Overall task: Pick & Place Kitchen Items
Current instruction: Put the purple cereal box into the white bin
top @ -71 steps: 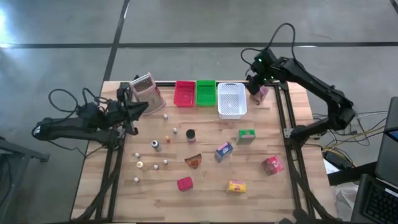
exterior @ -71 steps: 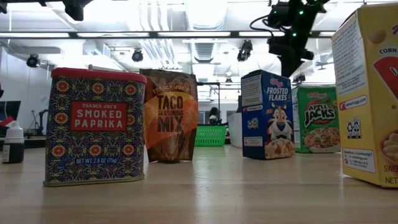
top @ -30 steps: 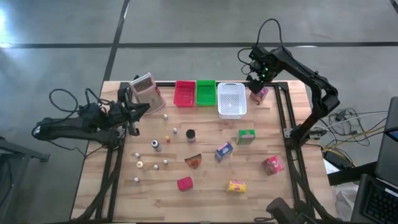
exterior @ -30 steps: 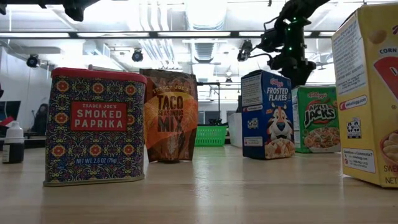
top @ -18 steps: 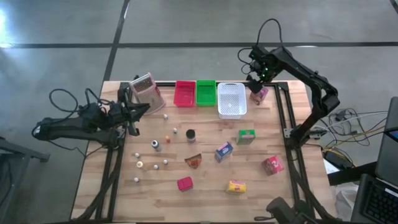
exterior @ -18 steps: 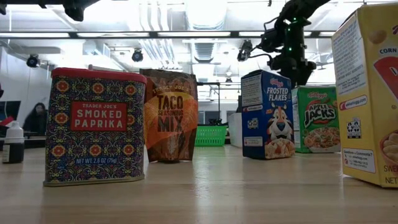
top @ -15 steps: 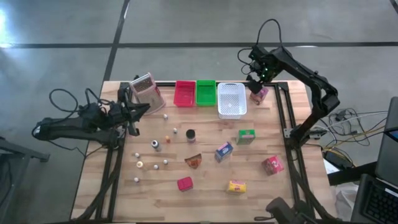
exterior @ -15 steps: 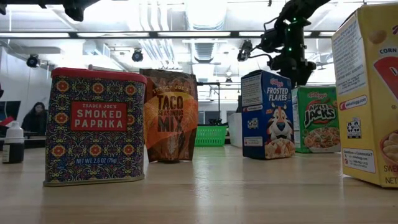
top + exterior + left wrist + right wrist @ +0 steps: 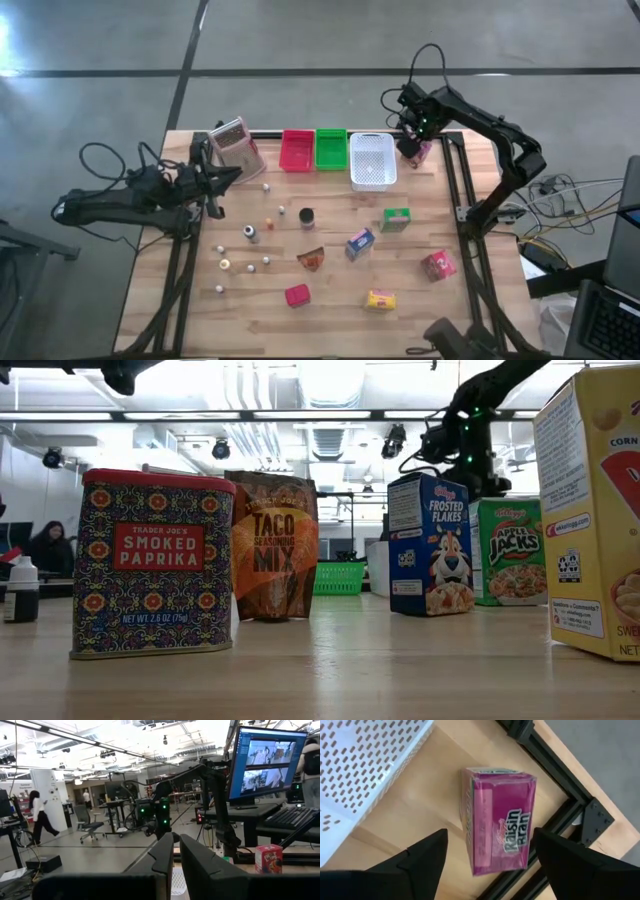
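Table's far right corner: right gripper (image 9: 487, 860) spread wide, directly above pink Raisin Bran box (image 9: 501, 820), fingers straddling its short sides; left gripper (image 9: 225, 178) closed, far off.

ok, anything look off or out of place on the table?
Only the pink Raisin Bran box: it stands upright at the far right corner beside the white tray, apart from the other items, under the open right gripper.

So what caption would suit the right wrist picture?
Open right gripper poised above a pink Raisin Bran box standing upright beside the white tray.
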Controlling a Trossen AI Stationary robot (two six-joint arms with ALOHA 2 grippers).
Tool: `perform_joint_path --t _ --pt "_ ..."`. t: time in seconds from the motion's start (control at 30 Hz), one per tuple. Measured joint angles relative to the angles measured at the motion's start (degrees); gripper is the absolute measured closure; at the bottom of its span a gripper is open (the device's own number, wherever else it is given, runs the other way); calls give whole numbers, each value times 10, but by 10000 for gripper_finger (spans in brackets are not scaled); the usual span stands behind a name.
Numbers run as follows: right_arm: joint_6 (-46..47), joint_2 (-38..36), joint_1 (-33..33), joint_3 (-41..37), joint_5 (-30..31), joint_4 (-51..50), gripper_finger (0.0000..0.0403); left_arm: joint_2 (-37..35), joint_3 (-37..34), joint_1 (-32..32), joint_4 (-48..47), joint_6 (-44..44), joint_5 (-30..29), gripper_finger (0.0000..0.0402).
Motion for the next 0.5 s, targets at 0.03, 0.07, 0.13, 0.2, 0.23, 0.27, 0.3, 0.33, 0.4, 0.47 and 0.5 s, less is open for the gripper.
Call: perform_joint_path --t 0.03,0.07,0.13,0.2,0.23,0.27,0.3,0.33,0.4,0.47,0.5 --pt "-2 0 -1 -2 0 6 120 0 0 0 -1 0 0 362" --pt "-2 0 -2 -3 0 13 122 0 0 0 -1 0 0 362" --pt "-3 0 -7 -6 0 15 125 0 0 0 -1 0 0 362" --pt "-4 0 -12 -9 0 23 128 0 0 0 -1 0 0 362" --pt "-5 0 -14 -11 0 27 129 0 0 0 -1 0 0 362" --pt "-6 0 -17 -14 0 30 130 0 0 0 -1 0 0 362" --pt "-6 0 -20 -18 0 34 131 0 0 0 -1 0 0 362" --pt "-7 0 -22 -21 0 42 132 0 0 0 -1 0 0 362" --pt "-11 0 -26 -29 -1 52 134 0 0 0 -1 0 0 362" --pt "-14 0 -28 -34 -1 60 137 0 0 0 -1 0 0 362" --pt "-15 0 -28 -35 -2 64 138 0 0 0 -2 -1 0 362"
